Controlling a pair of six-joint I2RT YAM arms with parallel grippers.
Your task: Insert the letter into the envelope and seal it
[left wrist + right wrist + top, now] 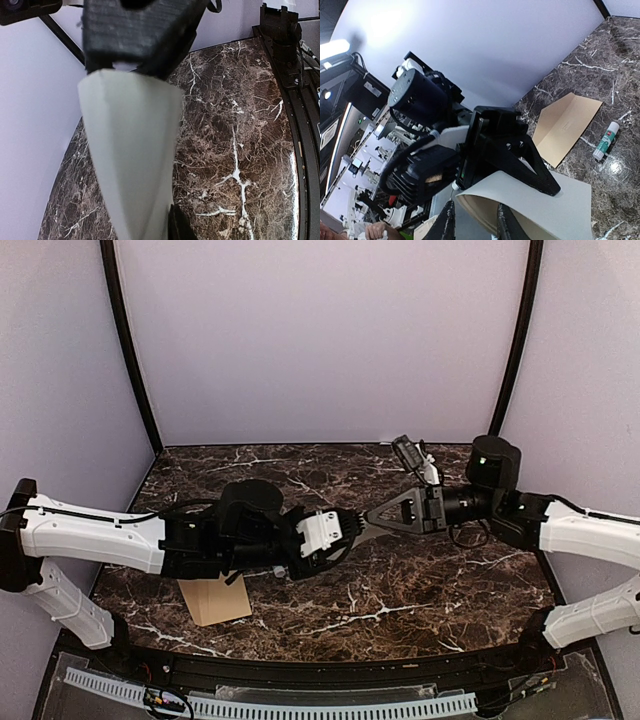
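The letter is a pale curled sheet held in the air over the table's middle, between both grippers. My left gripper is shut on one end of it. One of its fingers shows beside the sheet, and the same black gripper lies on the letter in the right wrist view. My right gripper has its jaws close on either side of the letter's curled edge; it also shows in the top view. The brown envelope lies flat on the table under the left arm, and it also shows in the right wrist view.
A glue stick with a green label lies on the dark marble table next to the envelope. Pale walls close the table in at the back and sides. A black rail runs along the near edge.
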